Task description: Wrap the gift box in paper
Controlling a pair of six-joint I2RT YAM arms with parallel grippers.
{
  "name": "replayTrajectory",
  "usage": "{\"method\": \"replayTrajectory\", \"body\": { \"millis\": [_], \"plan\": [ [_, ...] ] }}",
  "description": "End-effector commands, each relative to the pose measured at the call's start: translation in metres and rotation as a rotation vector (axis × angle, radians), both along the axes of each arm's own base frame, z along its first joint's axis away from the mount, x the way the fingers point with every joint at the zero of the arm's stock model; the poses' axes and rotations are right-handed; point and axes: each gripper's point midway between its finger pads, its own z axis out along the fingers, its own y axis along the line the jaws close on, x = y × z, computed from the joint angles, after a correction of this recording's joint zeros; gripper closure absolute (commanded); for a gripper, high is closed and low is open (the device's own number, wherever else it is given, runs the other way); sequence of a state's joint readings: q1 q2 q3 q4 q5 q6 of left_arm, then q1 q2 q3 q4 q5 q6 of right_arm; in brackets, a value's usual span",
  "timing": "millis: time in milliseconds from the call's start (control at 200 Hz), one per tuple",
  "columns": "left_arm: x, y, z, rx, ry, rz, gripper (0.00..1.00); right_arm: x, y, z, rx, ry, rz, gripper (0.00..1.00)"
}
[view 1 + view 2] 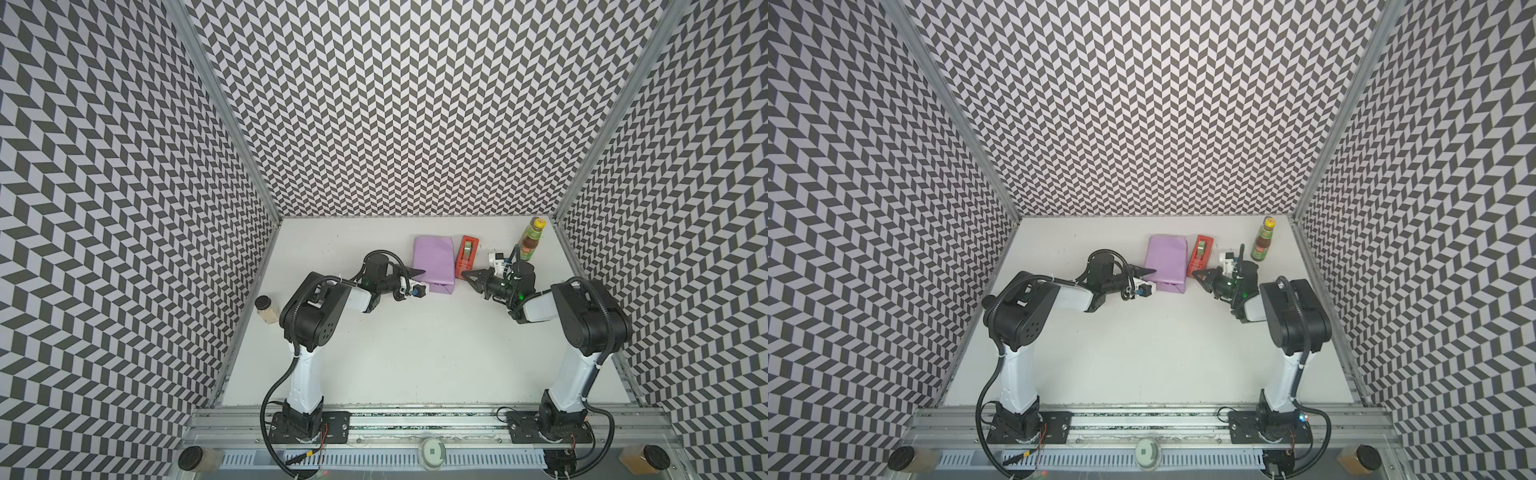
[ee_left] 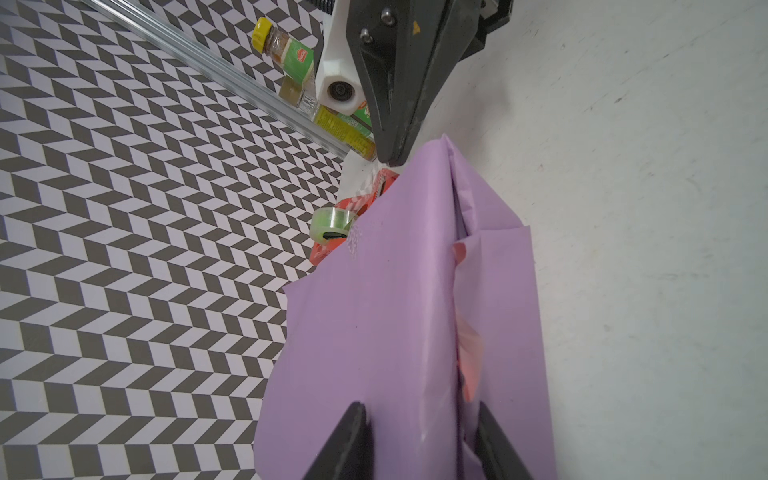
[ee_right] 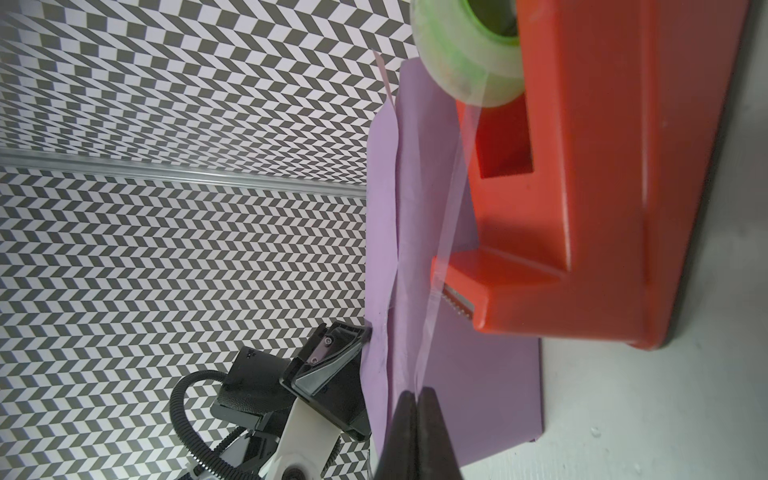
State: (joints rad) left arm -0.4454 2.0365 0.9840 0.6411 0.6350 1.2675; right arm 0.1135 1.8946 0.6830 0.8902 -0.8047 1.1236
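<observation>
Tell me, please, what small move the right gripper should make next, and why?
Probably pull the tape against the cutter to tear it: the right gripper is shut on its end, and it runs uncut from the roll.
</observation>
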Motion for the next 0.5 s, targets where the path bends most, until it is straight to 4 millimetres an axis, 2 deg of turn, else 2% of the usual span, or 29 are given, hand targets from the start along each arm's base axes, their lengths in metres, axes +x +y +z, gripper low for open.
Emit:
{"method": "replayTrajectory", "body": {
  "millis": [0,315,496],
  "plan": [
    [-0.012,0.013,-0.057,0.123,0.153,0.044,0.59,-0.012,0.012,0.011,0.004,-0.043,0.067,1.0],
    [-0.012,0.013,-0.057,0.125,0.154,0.044,0.59,-0.009,0.009,-0.016,-0.048,0.003,0.05,1.0],
    [-0.011,0.013,-0.057,0.125,0.153,0.045,0.59,-0.001,0.0,-0.041,-0.183,0.049,0.009,1.0]
  ]
}}
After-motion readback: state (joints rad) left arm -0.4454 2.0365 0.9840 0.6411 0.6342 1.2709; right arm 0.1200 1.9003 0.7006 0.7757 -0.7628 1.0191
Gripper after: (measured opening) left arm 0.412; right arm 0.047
